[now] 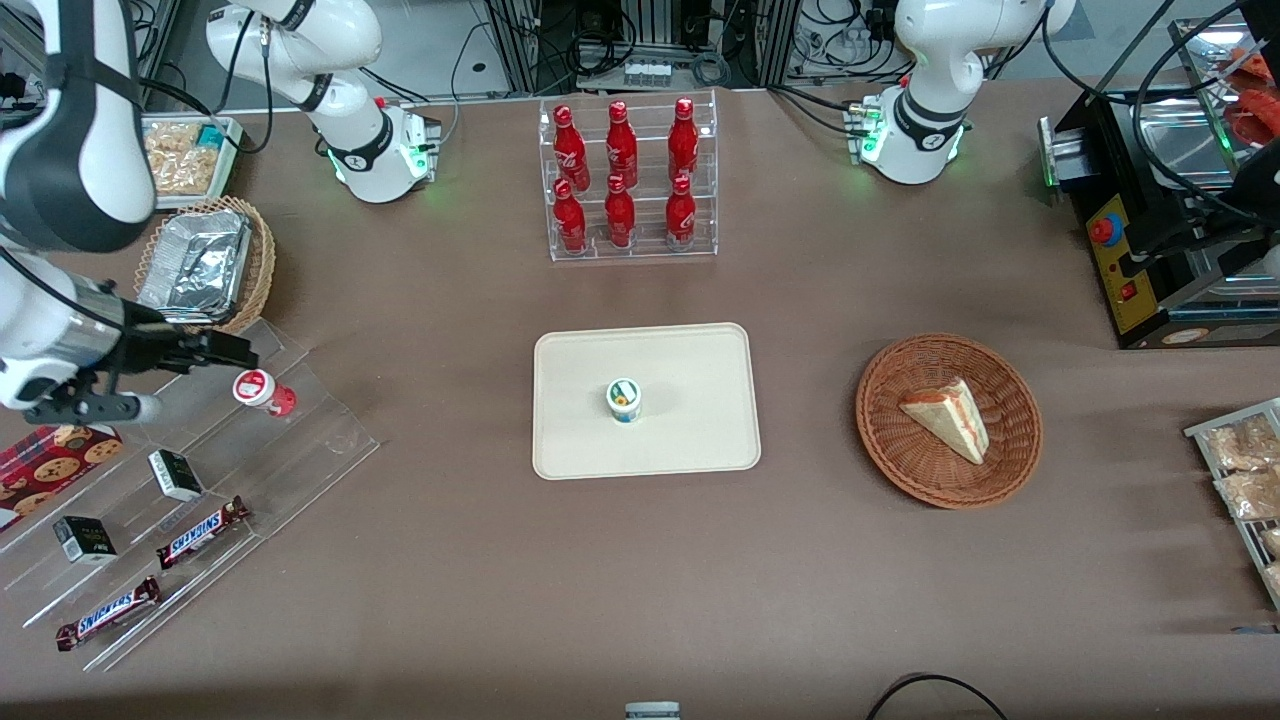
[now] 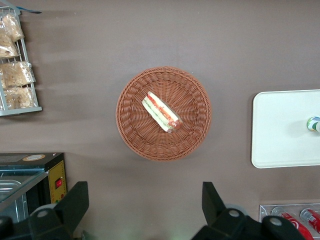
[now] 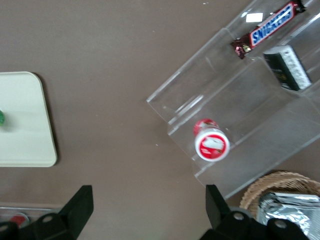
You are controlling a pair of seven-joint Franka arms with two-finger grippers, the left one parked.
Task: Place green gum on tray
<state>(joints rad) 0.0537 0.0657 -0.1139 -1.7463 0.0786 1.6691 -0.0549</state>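
Front view: green gum (image 1: pixel 624 399) upright on tray (image 1: pixel 690 420); jaws (image 1: pixel 215 350) open above the acrylic rack (image 1: pixel 300 440).

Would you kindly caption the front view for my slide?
Green gum stands upright on the tray; the open pincer hovers above the acrylic snack stand.

I read "SNICKERS" in white-and-blue lettering on two brown candy bars (image 1: pixel 203 533) (image 1: pixel 108 613) lying on the clear acrylic stepped stand (image 1: pixel 300 440). The right wrist view confirms the same brand on one bar (image 3: pixel 270 23). I can make out no other lettering.

The gripper (image 1: pixel 215 350) hangs above that stand, fingers spread.
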